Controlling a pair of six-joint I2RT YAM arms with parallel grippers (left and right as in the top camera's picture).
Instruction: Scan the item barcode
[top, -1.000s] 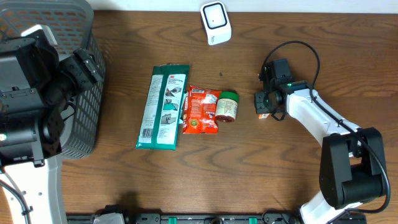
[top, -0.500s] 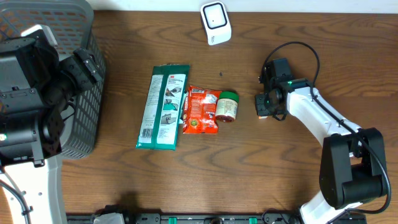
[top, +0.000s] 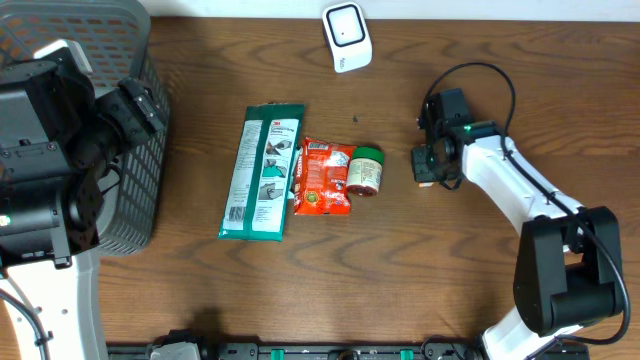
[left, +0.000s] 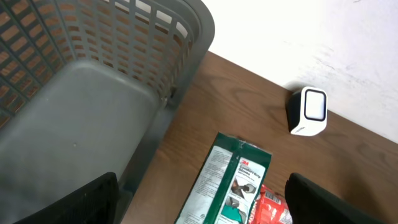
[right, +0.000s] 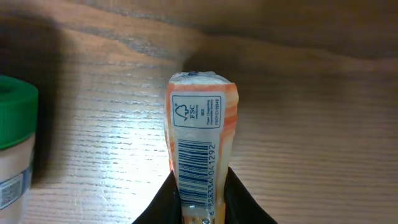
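Right pincer (right: 202, 208) was clamped on the small orange box (right: 199, 143) near the green-lidded jar (right: 12, 143) — barcode showing — so the grasp looked done, while bringing it to the white scanner (top: 347, 37), well apart, remained.

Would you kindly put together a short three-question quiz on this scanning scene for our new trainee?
1. True or false: the green-lidded jar lies beside the red packet.
2. The right gripper is closed on: A) the green packet, B) a small orange box, C) the white scanner.
3. What printed mark on that box faces the right wrist camera?
Key: 1 true; 2 B; 3 the barcode.
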